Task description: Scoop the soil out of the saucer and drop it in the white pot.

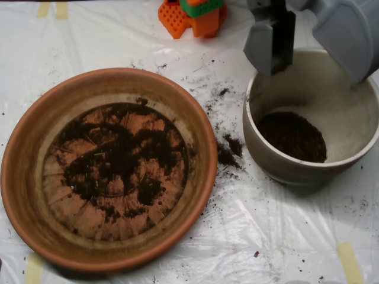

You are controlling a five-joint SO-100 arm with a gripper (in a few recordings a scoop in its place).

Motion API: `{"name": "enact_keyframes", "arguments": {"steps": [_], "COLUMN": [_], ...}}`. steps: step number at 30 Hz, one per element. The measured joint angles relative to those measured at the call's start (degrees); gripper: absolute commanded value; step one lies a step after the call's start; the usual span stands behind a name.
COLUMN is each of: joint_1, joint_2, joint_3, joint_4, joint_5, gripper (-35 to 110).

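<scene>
Soil (115, 163) lies as a thin, patchy dark layer across the ridged base of the saucer (23, 177), a wide terracotta dish at the near left of the table. A second heap of soil sits in the bottom of the white pot (266, 157), which stands at the right, a little farther back. Loose crumbs are scattered on the plastic sheet (249, 225) covering the table, thickest in the gap between dish and pot, most likely spilled during the carry.

The grey scoop (308, 38) hangs above the far rim of the pot, its two shell halves spread wide apart, one at the left and one at the right, with nothing held between them. That position fits a release: opened over the pot, so that whatever it carries falls inside rather than on the sheet.

The soil left in the saucer lies well to the left of the scoop and nearer the viewer. An orange and green block (192, 15) sits at the far edge.
</scene>
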State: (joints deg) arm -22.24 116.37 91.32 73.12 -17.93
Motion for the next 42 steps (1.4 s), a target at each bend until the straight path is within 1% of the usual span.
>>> {"name": "enact_keyframes", "arguments": {"steps": [2,6,9,16,21,24,26,30,34,42], "joint_1": [0.4,1.6,2.7,6.2,8.1,8.7,9.2,10.2,11.3,20.2], "joint_2": [0.0,3.1,10.0,30.3,47.4,54.8,59.5,70.1,71.2,71.2], "joint_3": [0.0,2.8,7.5,19.4,31.4,38.5,43.8,54.3,59.1,62.1], "joint_4": [0.0,-0.9,-2.4,-4.4,-7.6,-8.6,-9.8,-11.2,-11.4,-11.3], "joint_5": [1.1,3.7,5.4,7.6,8.7,8.7,9.6,12.7,14.9,18.5], "gripper": [37,15,7,7,5,2,0,0,0,0]}}
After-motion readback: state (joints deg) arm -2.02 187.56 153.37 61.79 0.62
